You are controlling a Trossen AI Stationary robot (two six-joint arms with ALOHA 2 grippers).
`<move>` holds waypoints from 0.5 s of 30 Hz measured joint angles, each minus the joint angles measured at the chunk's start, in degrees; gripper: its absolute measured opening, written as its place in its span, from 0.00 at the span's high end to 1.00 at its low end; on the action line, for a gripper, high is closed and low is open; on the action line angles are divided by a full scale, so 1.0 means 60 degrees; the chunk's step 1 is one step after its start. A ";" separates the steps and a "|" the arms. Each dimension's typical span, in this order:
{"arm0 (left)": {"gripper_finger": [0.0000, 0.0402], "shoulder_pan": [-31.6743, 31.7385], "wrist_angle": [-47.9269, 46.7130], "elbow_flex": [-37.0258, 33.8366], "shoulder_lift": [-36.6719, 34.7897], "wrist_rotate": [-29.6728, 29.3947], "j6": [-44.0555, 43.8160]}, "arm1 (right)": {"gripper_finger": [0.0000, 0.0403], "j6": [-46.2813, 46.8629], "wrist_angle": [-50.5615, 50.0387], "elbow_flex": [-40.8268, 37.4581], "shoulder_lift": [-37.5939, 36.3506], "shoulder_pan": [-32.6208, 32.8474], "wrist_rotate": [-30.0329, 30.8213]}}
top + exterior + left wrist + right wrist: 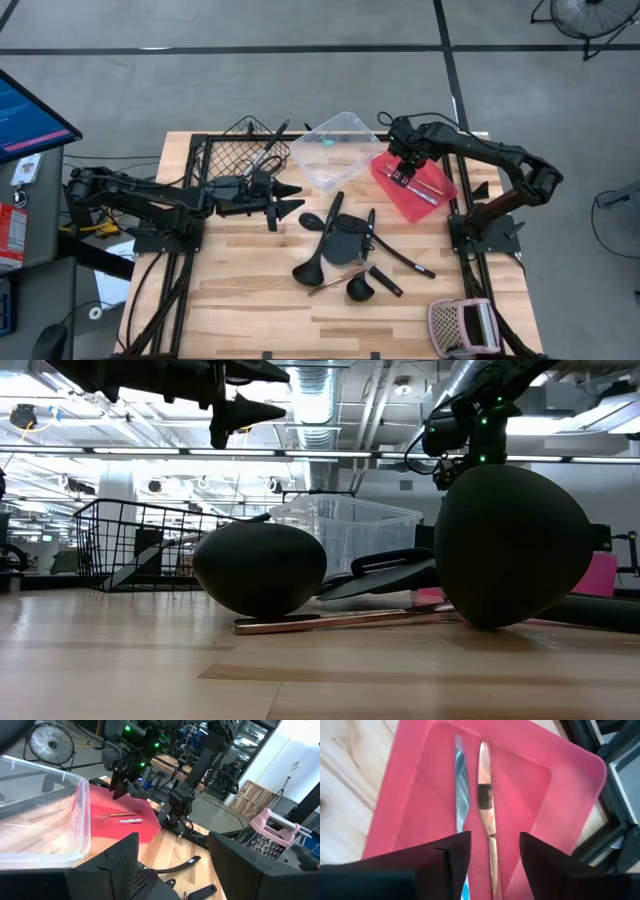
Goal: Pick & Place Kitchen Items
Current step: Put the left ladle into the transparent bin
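Note:
My right gripper [403,178] hangs open over the red tray [412,205], fingers pointing down. In the right wrist view a thin silver piece [461,785] and a wood-coloured piece [485,795] lie side by side on the tray floor, and the wood-coloured one runs under the gap between my fingers [495,850]. My left gripper [292,198] is held level above the table, left of the utensil pile, open and empty [172,865]. Black utensils lie at mid-table: a spatula [345,237], a ladle [308,268], a spoon [312,220] and a thin wood-coloured piece [336,282].
A clear tub [340,150] stands at the back between a black wire basket [245,150] and the red tray. A pinkish-white perforated box [460,325] sits at the near right corner. Bare wood lies along the near left of the table.

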 joint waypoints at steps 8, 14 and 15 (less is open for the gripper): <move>0.36 -0.0176 -0.1298 0.0000 0.0000 0.0033 -0.0051 | 0.42 0.0342 -0.0051 0.0997 -0.0371 0.0020 -0.1640; 0.37 -0.0689 -0.2283 0.0000 0.0000 -0.0120 -0.0399 | 0.41 0.0612 -0.0402 0.1951 -0.1156 0.0364 -0.1714; 0.37 -0.0756 -0.2537 0.0000 0.0000 -0.0225 -0.0551 | 0.41 0.0656 -0.0444 0.2064 -0.1297 0.0461 -0.1714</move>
